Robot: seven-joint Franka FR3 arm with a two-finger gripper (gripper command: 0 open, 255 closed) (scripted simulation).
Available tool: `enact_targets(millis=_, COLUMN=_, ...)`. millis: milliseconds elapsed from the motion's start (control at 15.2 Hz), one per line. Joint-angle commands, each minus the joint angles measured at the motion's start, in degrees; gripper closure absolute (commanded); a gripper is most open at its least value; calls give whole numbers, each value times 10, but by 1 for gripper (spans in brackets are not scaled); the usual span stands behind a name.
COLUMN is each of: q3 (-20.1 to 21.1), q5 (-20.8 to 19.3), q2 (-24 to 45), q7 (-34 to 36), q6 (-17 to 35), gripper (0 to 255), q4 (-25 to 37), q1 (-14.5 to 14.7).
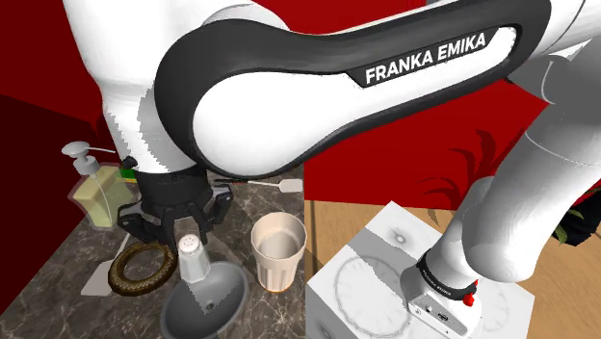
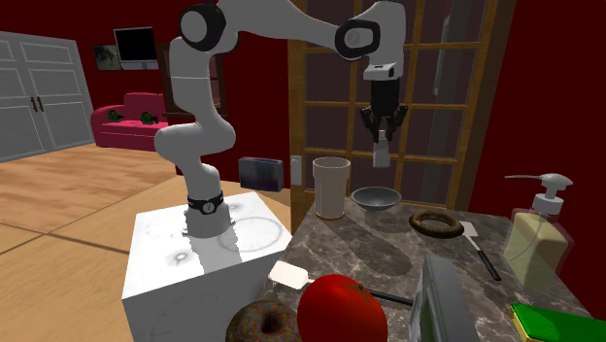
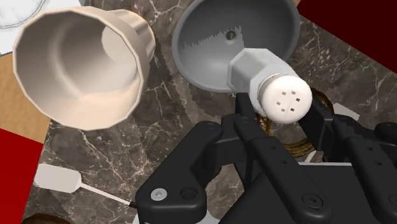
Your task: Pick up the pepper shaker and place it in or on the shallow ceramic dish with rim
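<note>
Wrist view: gripper [image 3: 281, 113] pinches the pepper shaker [image 3: 272, 89], with black fingers [image 3: 253, 135] clasping its pale body on both sides just under the white holed cap. The shaker hangs over the grey dish [image 3: 198, 33], nearer the rim than the centre. Second exterior view: shaker [image 2: 382, 152] in gripper [image 2: 385, 132] is directly above the dish [image 2: 376, 199], with a clear gap and no contact. Shoulder view: shaker [image 1: 190, 254] is cap up under the gripper [image 1: 183, 227] and overlaps the far rim of the dish [image 1: 227, 289]. The dish sits on a dark marble counter [image 1: 58, 258]. A beige cup [image 1: 278, 248] stands upright just beside the dish, toward the white stand [image 1: 385, 289]. A brown ring pastry [image 1: 143, 265] lies just beside the dish on the opposite side. A soap dispenser [image 1: 96, 188] stands beyond the pastry, farther from the dish.
</note>
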Motion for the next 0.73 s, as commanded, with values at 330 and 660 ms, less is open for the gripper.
enact_targets(millis=330, q3=1, q5=-11, q2=15, q7=8, q6=50, gripper=255, q4=-38, q1=4)
enact_targets(millis=660, q3=1, q5=-19, q2=26, q7=13, q6=87, gripper=255, q4=-66, q1=5)
